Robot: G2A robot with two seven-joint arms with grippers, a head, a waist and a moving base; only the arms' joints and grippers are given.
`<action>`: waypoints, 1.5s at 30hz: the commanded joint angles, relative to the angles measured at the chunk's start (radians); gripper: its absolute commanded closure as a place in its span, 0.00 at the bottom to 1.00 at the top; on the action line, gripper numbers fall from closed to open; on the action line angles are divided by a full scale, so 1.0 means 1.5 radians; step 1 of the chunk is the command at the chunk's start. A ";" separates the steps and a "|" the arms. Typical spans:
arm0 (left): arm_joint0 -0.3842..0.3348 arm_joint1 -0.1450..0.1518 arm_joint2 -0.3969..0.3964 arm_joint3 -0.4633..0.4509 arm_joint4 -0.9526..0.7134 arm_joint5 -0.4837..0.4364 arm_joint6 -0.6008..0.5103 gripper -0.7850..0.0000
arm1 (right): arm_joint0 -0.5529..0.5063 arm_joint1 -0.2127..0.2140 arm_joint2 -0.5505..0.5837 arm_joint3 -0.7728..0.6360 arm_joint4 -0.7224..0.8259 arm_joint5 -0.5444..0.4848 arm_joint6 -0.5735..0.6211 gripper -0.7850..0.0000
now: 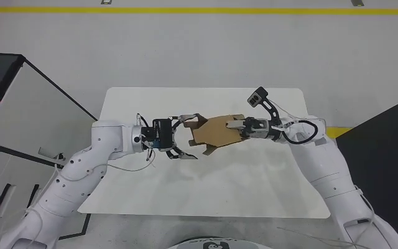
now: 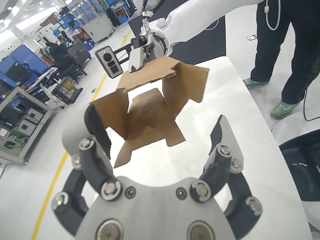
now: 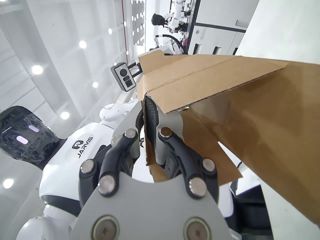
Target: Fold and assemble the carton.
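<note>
Starting on your left, the left gripper [image 1: 185,136] stood spread wide and held nothing, its fingers [image 2: 97,128] either side of the near flaps of the carton [image 1: 217,132]; whether one brushed a flap, I couldn't tell. In the middle, the carton hung above the table [image 1: 249,193], half opened, its flaps splayed loose. Over on the right, the right gripper [image 1: 239,126] was pinched tight on one thin panel edge, and that was your only hold. Close the left on a loose flap instead of a wall and the board could crease off its score, I reckoned; push too hard and the panel might slip or tear out of that right pinch.
</note>
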 commanded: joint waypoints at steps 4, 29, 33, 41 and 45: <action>-0.002 -0.001 0.002 -0.002 0.003 -0.006 -0.001 0.00 | 0.002 0.001 -0.001 -0.002 -0.008 -0.003 0.013 1.00; -0.011 -0.005 0.020 -0.005 0.022 -0.037 0.002 0.00 | 0.011 0.005 -0.020 -0.006 -0.054 0.019 0.026 1.00; -0.011 -0.005 0.017 -0.002 0.021 -0.036 0.003 0.00 | 0.011 0.005 -0.018 -0.005 -0.053 0.020 0.021 1.00; -0.008 -0.005 0.018 -0.005 0.019 -0.037 0.001 0.00 | 0.008 0.006 -0.019 -0.011 -0.049 0.019 0.019 1.00; -0.009 -0.007 0.026 -0.008 0.017 -0.038 0.001 0.00 | 0.007 0.006 -0.025 -0.015 -0.047 0.018 0.021 1.00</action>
